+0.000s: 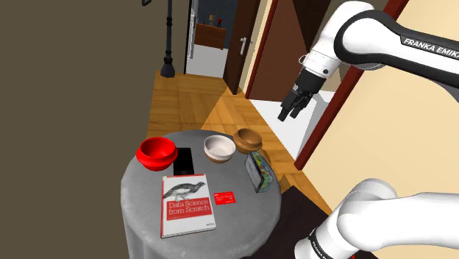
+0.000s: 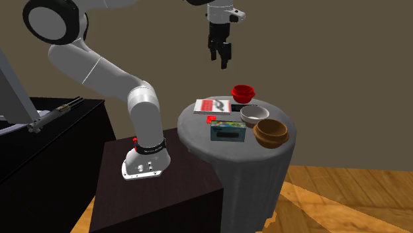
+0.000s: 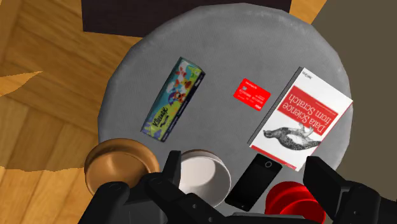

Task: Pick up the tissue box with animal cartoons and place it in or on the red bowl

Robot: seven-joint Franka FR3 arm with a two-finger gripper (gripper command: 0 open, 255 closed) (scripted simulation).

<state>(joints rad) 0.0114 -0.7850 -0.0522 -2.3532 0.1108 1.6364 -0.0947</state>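
We are holding our claw (image 1: 290, 116) open, high over the grey desk (image 1: 141, 193). A white bowl (image 1: 219, 148) and phone (image 1: 182, 160) are sitting between the red bowl (image 1: 157, 152) and the tissue box (image 1: 259, 171). The box is lying along the desk's edge, one end toward a brown bowl (image 1: 248, 138).

Tissue box (image 3: 174, 97): long slim carton, bright cartoon print on teal-green, Kleenex logo on the upward face, dark blue along one long edge. Rests on a long side on the round grey table (image 3: 216, 57), close to the rim at the shoulder view's right; dark slot face turned sideways in the second exterior view. Red bowl (image 1: 157, 152): glossy red, ribbed outside, upright, mouth up. Sits near the opposite rim, at the shoulder view's left. Well apart, not touching.
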